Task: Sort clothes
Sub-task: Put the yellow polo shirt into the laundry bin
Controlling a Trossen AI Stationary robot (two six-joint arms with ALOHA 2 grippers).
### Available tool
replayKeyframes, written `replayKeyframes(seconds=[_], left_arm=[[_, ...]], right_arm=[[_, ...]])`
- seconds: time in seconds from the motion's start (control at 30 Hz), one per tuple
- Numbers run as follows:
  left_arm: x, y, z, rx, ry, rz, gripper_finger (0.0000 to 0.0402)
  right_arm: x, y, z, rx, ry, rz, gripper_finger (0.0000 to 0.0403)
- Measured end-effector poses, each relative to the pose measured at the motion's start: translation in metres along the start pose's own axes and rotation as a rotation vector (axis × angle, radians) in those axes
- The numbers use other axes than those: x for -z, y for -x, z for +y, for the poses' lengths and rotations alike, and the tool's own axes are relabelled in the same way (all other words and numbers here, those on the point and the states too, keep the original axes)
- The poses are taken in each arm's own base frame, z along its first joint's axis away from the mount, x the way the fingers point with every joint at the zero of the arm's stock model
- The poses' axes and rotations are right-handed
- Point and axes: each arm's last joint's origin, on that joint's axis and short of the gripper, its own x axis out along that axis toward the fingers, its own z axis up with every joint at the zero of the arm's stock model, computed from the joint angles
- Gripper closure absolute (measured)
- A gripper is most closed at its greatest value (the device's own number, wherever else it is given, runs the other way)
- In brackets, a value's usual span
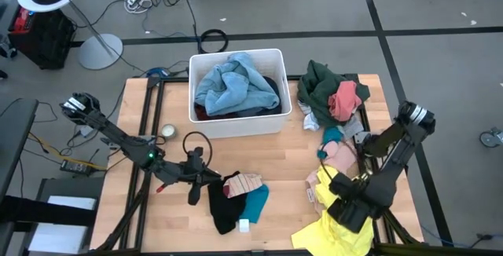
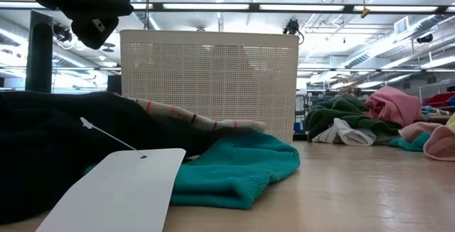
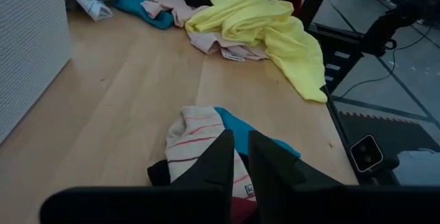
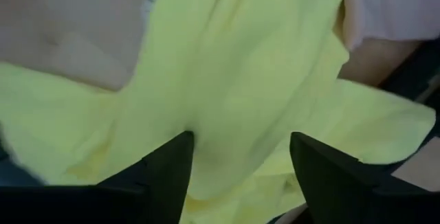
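Soft cloth clothes, wooden table

bin: I count 1 | my arms: 2 | garment piles outside the bin: 3 | paper tag: 1 | yellow garment: 1

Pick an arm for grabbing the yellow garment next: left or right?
Right. The right gripper hangs directly over the yellow garment with fingers spread. The left gripper sits across the table by the striped piece.

teal garment | white tag in front | bin behind
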Motion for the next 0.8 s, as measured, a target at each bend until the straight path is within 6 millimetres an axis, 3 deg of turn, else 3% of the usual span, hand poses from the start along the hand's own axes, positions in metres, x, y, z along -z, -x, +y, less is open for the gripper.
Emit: replayKeyframes(seconds=[0.33, 0.5, 0.6, 0.67, 0.73, 0.8], left_arm=[[0.000, 0.000, 0.000, 0.007, 0.000, 0.005, 0.0353], [0.000, 0.000, 0.000, 0.011, 0.001, 0.005, 0.0353], [0.000, 0.000, -0.001, 0.015, 0.002, 0.005, 0.0353], [0.000, 0.000, -0.001, 0.016, 0.003, 0.005, 0.0353], [0.000, 0.000, -0.001, 0.016, 0.003, 0.005, 0.0353], [0.000, 0.000, -0.001, 0.026, 0.007, 0.010, 0.0353]], right_arm=[[0.012, -0.061, 0.039, 0.135, -0.024, -0.036, 0.0145], [0.012, -0.086, 0.054, 0.141, -0.017, -0.083, 0.0166], [0.006, -0.088, 0.057, 0.131, -0.008, -0.146, 0.0217], [-0.003, -0.085, 0.056, 0.119, -0.013, -0.211, 0.0277], [-0.012, -0.077, 0.053, 0.103, -0.010, -0.267, 0.0344], [-0.022, -0.064, 0.047, 0.095, -0.004, -0.295, 0.0374]])
